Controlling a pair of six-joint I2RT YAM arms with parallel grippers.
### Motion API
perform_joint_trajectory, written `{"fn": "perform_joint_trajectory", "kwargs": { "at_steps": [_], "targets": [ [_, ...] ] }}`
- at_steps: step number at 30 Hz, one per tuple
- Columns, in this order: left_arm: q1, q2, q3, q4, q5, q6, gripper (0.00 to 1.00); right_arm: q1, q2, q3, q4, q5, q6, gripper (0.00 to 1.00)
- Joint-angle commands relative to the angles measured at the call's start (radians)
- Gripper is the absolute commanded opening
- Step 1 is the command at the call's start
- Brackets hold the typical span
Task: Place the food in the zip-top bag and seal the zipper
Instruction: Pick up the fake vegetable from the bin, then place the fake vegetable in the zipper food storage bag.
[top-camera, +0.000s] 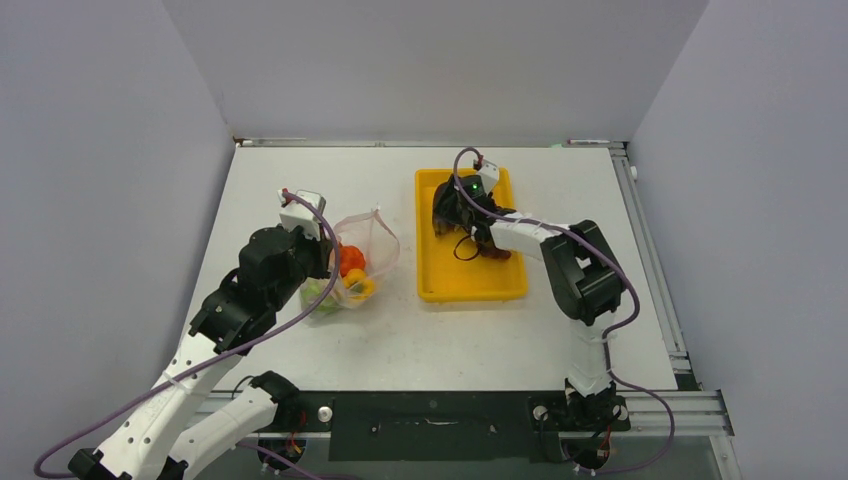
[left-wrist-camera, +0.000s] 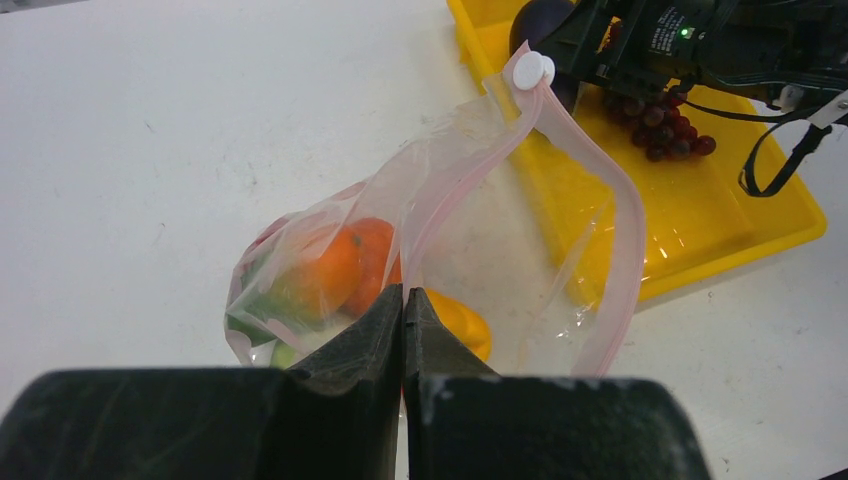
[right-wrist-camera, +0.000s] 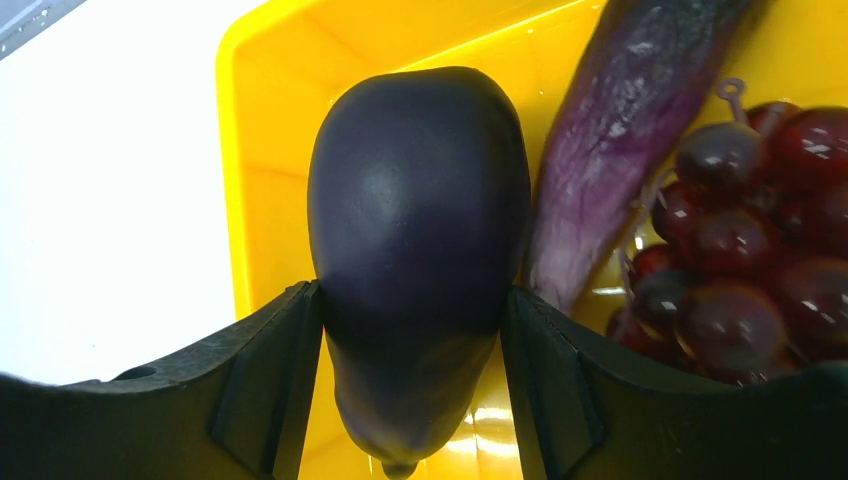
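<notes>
The clear zip-top bag (left-wrist-camera: 470, 180) lies on the table left of the yellow tray, its mouth held up. My left gripper (left-wrist-camera: 403, 295) is shut on the pink zipper (left-wrist-camera: 605, 190) at the mouth's near edge. Inside the bag are an orange pepper (left-wrist-camera: 345, 265), a yellow pepper (left-wrist-camera: 462, 325) and green pieces (left-wrist-camera: 262, 308). Over the tray's far left part, my right gripper (right-wrist-camera: 410, 295) is shut on a plump dark purple eggplant (right-wrist-camera: 420, 200), both fingers pressing its sides. Next to it lie a long purple eggplant (right-wrist-camera: 620, 130) and purple-red grapes (right-wrist-camera: 740, 230).
The yellow tray (top-camera: 470, 285) stands right of centre on the white table, with the bag (top-camera: 368, 245) to its left. A white slider tab (left-wrist-camera: 530, 70) sits at the zipper's far end. Grey walls close the table in on three sides.
</notes>
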Motion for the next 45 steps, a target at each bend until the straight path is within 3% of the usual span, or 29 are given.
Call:
{"fn": "perform_joint_trajectory", "kwargs": {
  "at_steps": [1, 20, 34, 45],
  "targets": [
    [0.008, -0.002, 0.002, 0.045, -0.01, 0.014, 0.0, 0.003, -0.152, -0.054, 0.052, 0.007, -0.021, 0.05],
    [0.008, -0.002, 0.001, 0.045, 0.01, 0.007, 0.0, 0.058, -0.527, -0.216, -0.078, -0.166, -0.177, 0.05],
    [0.008, -0.001, 0.003, 0.046, 0.028, 0.002, 0.0, 0.203, -0.78, -0.198, -0.316, -0.239, -0.36, 0.05],
    [0.008, -0.001, 0.004, 0.044, 0.038, 0.002, 0.0, 0.256, -0.9, -0.193, -0.366, -0.39, -0.387, 0.05]
  ]
}}
